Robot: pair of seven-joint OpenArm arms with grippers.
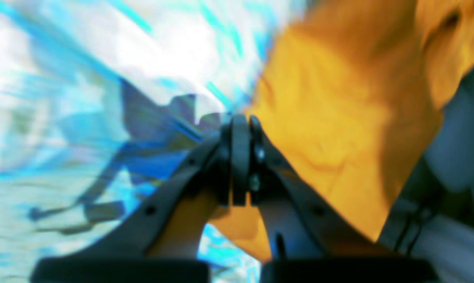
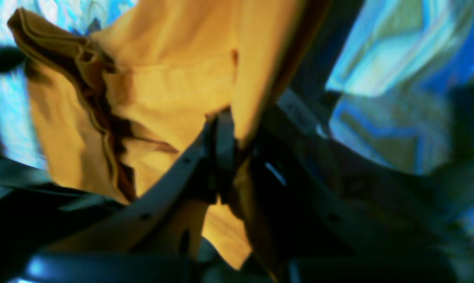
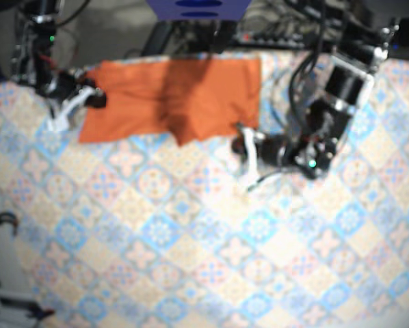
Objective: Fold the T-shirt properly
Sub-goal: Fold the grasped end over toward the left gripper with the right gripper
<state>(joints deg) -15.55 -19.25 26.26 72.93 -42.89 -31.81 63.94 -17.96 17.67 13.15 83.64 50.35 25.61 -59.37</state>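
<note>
Base view: T-shirt [image 3: 177, 96] at 12 o'clock of table [image 3: 211, 260], judged light, limp, creases easily; right gripper [image 3: 88, 99] clamped on its 9 o'clock edge, left gripper [image 3: 245, 143] empty above 4 o'clock corner; rec. taking hold at hems/corners, not mid-cloth.

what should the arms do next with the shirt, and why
Probably take hold with the left gripper too, then ease it and the right gripper slightly apart to pull the shirt flat: only the right is shut on its cloth, and a dark crease runs down its middle.
</note>
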